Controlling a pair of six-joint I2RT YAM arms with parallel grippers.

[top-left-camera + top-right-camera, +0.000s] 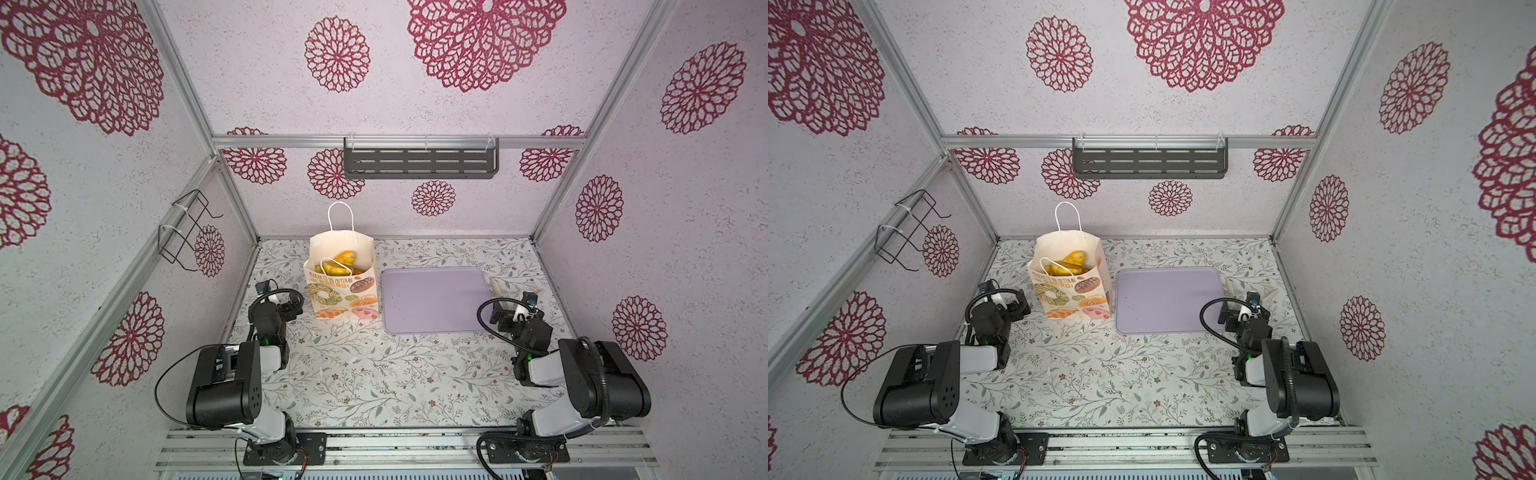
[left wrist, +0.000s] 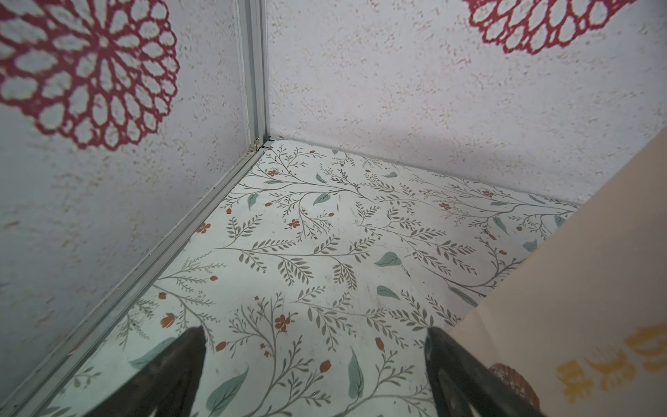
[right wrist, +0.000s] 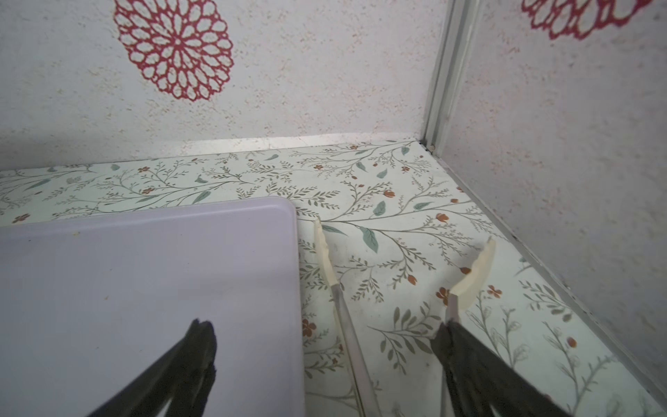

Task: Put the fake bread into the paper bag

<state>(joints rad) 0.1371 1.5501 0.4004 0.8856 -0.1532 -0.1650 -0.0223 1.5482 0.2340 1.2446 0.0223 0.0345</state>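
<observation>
On paper bag (image 1: 341, 291): "PRODUCTS IN AUTUMN BREAD"

The bread (image 1: 341, 262) is shown golden-orange and yellow, the bag (image 1: 343, 299) cream, printed with doughnuts in green, brown and pink; the tray (image 1: 432, 303) is coloured plain lilac, the table (image 1: 374, 374) is patterned with grey-green sprigs and rust flowers, the walls (image 1: 249, 83) with crimson rosettes on speckled pale lilac

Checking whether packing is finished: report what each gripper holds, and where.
Nothing held. Left gripper and right gripper stand open; tongs sit unclamped between the right one's jaws.
</observation>
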